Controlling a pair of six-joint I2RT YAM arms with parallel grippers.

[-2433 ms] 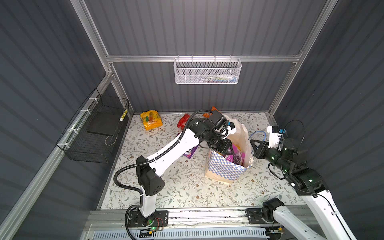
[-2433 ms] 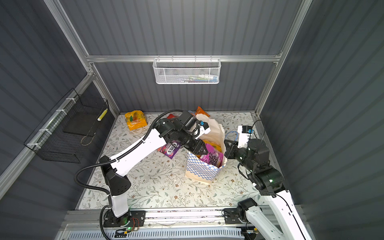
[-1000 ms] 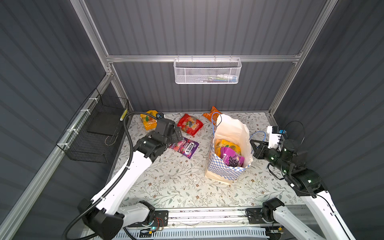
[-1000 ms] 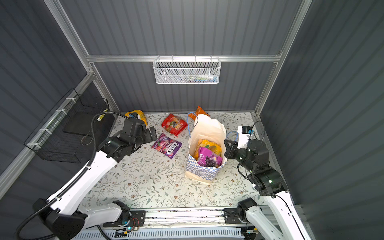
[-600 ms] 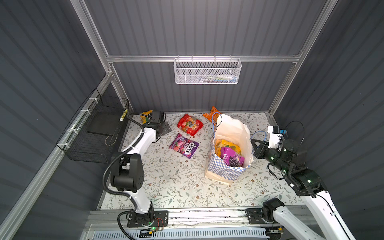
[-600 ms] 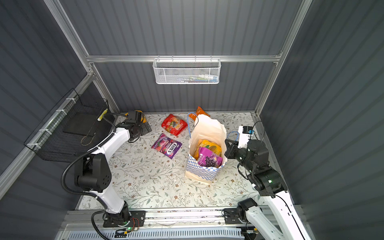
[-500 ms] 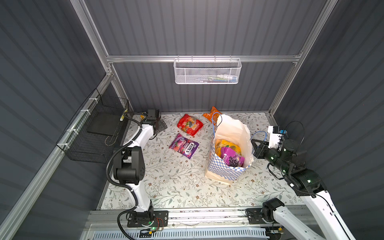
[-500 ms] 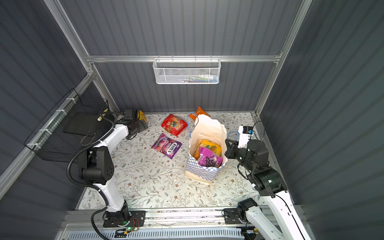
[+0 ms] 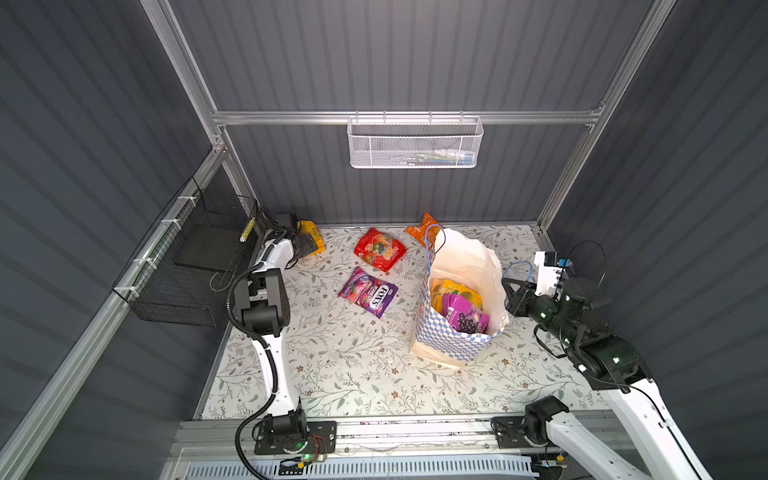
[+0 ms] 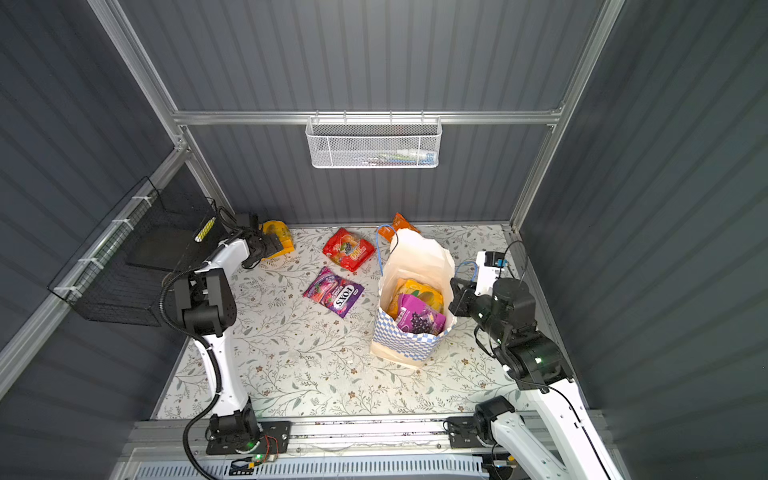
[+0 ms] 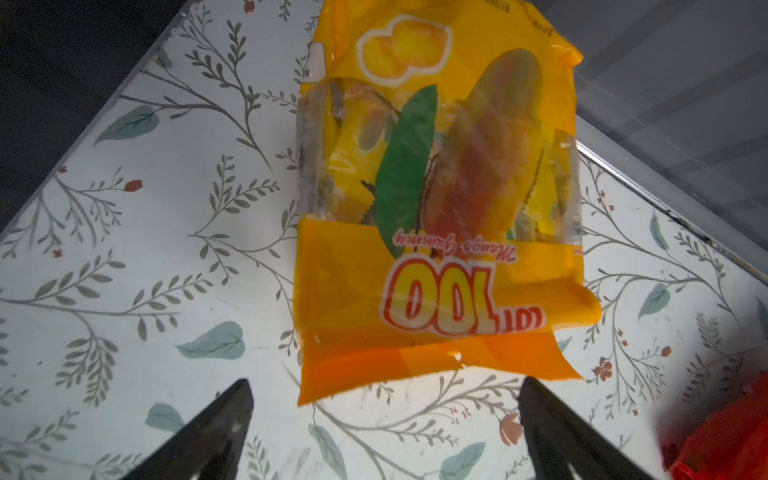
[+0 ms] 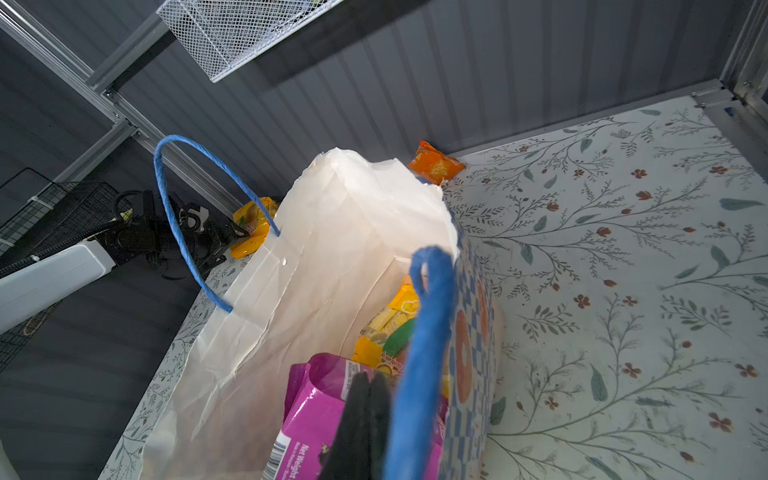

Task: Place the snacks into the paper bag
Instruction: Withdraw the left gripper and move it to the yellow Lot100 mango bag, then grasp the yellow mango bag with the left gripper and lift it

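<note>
The left end effector (image 11: 388,395) hung low over the far-left corner of the tabletop (image 9: 332,365). Its jaws were spread wide and empty, their tips just short of the near end of the mango packet (image 11: 436,208), which lay flat there with its "100" logo showing. In both top views the red packet (image 9: 380,249) lay near the far edge, about midway along it. The orange packet (image 9: 419,228) sat at that edge just behind the bag (image 9: 457,345). The FOX'S packet (image 9: 370,293) lay nearer the middle of the tabletop, apart from the bag on the side toward the left edge. The bag stood upright and open, somewhat toward the right edge, holding a yellow packet (image 9: 453,291) and a grape packet (image 9: 467,318). The right end effector (image 12: 365,411) sat at the bag's rim on the right-edge side, jaws pressed together, right beside the blue handle (image 12: 419,353). Whether they pinched the cord could not be told.
</note>
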